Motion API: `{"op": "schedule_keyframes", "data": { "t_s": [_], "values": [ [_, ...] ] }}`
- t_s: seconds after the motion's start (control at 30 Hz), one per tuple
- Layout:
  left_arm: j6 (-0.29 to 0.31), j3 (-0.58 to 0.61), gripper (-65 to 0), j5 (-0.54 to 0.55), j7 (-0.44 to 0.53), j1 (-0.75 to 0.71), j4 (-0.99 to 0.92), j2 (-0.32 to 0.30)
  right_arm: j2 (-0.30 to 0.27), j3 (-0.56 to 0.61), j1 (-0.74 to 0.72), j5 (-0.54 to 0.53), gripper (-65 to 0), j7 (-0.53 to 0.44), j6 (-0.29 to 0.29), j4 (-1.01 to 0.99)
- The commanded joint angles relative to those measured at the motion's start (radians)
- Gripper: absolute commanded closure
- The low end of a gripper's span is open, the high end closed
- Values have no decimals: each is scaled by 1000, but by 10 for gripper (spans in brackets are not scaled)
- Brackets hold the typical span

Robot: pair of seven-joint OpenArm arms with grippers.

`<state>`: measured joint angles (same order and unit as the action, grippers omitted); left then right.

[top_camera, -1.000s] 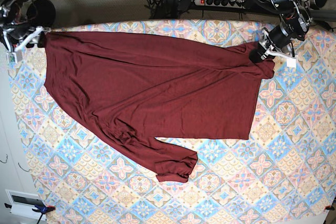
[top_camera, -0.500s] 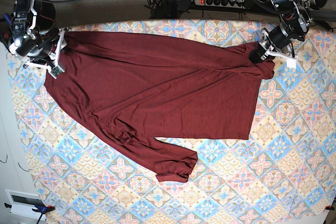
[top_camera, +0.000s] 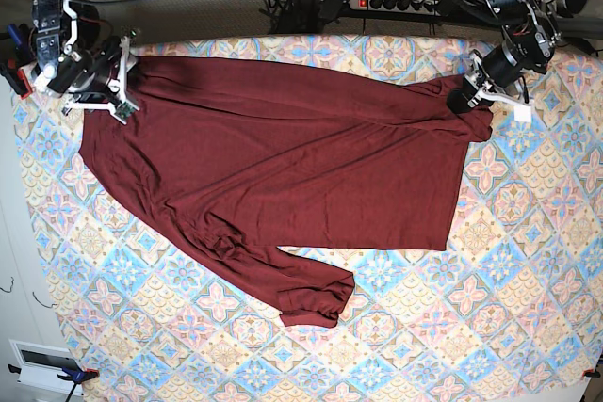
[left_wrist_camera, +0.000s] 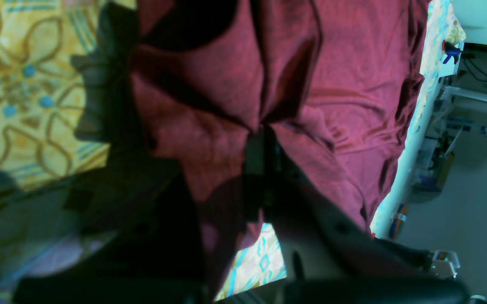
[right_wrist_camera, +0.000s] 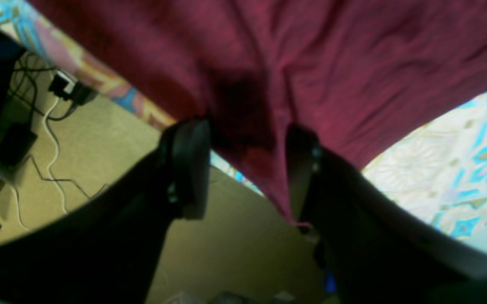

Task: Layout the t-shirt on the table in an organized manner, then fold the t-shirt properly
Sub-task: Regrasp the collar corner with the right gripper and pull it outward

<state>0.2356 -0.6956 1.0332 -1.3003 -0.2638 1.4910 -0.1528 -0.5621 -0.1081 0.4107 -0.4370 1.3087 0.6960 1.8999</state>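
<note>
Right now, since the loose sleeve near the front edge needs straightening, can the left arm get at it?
Probably not yet: the left tool is shut on the t-shirt at the far corner, well away from the sleeve; nothing lies between.

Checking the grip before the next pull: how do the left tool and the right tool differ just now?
The left tool is shut, pinching a bunch of the t-shirt; the right tool stands wide, cloth loose between its fingers. In the base view, left is at the far right corner, right at the far left. Both are at the shirt's far edge.
</note>
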Motion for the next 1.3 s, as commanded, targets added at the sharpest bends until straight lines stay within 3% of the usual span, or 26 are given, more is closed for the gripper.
{"op": "schedule_keyframes", "data": {
  "t_s": [0.0,0.23,0.4,0.53,0.63,0.8,0.97,1.27],
  "values": [
    [6,-2,0,23,6,4,13,-14,-19,-8,-8,-1,-278,-8,1,14],
    [6,-2,0,23,6,5,13,-12,-19,-3,-12,11,-278,-8,1,-6],
    [6,-2,0,23,6,5,13,-12,-16,89,-14,129,-278,-11,1,-50],
    [6,-2,0,23,6,5,13,-12,-13,97,-16,177,-274,-11,1,-53],
    [6,-2,0,23,6,5,13,-12,-13,95,-16,200,-218,-11,2,-53],
    [6,-2,0,23,6,5,13,-12,-13,94,-29,208,-23,-13,2,-55],
    [6,-2,0,23,6,5,13,-12,-13,87,-66,203,-20,-17,2,-43],
    [6,-2,0,23,6,4,13,-12,-11,-64,-29,201,-19,-39,2,0]
  ]
}}
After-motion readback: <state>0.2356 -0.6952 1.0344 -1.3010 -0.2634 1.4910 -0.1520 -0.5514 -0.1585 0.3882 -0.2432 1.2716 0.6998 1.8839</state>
